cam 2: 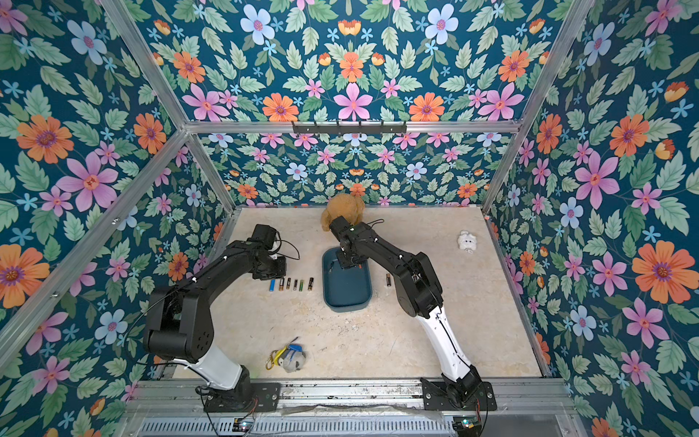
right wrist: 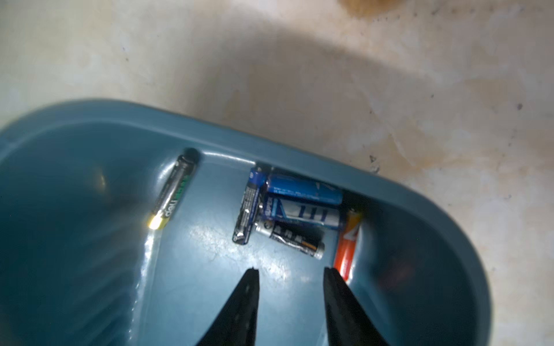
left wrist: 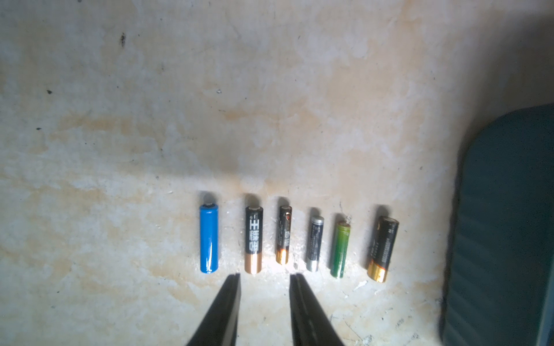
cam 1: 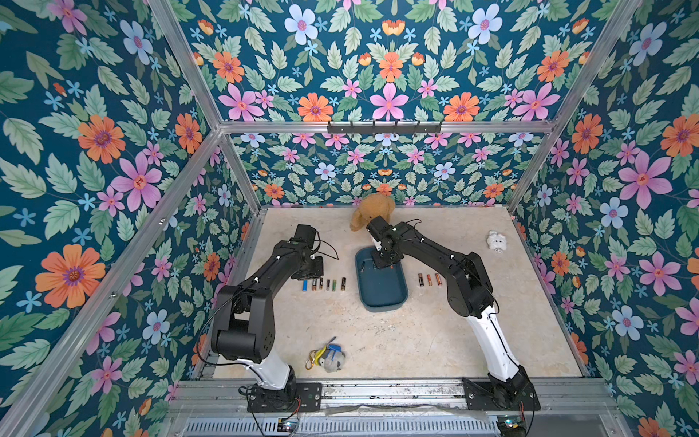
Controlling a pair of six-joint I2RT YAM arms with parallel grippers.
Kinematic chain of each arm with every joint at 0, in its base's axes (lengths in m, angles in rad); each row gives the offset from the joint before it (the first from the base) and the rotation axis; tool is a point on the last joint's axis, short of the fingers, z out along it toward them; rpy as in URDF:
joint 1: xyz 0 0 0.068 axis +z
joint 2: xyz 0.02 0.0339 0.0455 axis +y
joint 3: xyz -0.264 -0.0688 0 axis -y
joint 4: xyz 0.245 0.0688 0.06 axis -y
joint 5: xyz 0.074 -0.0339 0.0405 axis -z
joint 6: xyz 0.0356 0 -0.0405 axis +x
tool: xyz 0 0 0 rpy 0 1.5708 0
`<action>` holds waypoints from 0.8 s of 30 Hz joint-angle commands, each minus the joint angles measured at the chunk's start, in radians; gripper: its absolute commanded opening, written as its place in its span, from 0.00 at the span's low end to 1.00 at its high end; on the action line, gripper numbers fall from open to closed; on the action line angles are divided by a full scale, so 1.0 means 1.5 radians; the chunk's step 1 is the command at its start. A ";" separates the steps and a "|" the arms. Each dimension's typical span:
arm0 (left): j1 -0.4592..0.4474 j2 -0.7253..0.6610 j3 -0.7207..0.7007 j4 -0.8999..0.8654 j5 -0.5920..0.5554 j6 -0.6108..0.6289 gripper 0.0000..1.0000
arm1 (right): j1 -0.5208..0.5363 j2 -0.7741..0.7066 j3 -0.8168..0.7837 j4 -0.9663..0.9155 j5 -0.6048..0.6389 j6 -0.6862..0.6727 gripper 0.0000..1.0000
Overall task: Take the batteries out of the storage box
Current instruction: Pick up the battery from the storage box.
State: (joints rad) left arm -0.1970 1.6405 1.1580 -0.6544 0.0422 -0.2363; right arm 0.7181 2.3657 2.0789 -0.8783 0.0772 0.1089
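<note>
— What sits nearest the arm bases?
— A keychain bundle (cam 1: 326,357) with a yellow carabiner.

— And the cells already out?
— A row of six batteries (left wrist: 283,236) lies on the table (cam 1: 416,340), left of the storage box (cam 1: 382,299). The left gripper (left wrist: 265,274) hovers by it, jaws parted, gripping nothing. Three batteries (cam 1: 429,279) lie right of the box.

— Inside the box?
— At its far end there is a black-and-green battery (right wrist: 172,191) lying apart, a cluster of four batteries (right wrist: 302,211) and an orange battery (right wrist: 347,242) against the wall. The right gripper (right wrist: 291,268) hangs over them, jaws parted and empty.

— Beyond?
— A teddy bear (cam 1: 372,212). A white piggy toy (cam 1: 496,240) lies off to the right.
</note>
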 commanded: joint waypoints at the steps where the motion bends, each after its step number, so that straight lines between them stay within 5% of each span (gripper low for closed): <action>1: 0.000 -0.002 0.000 -0.009 -0.002 -0.003 0.34 | 0.001 0.013 0.004 0.007 -0.020 -0.020 0.42; 24: -0.001 -0.002 -0.002 -0.013 -0.005 -0.007 0.34 | 0.000 0.003 -0.036 0.047 -0.013 -0.076 0.44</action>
State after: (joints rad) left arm -0.1970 1.6344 1.1481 -0.6559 0.0418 -0.2375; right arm 0.7174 2.3749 2.0243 -0.8089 0.0528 0.0196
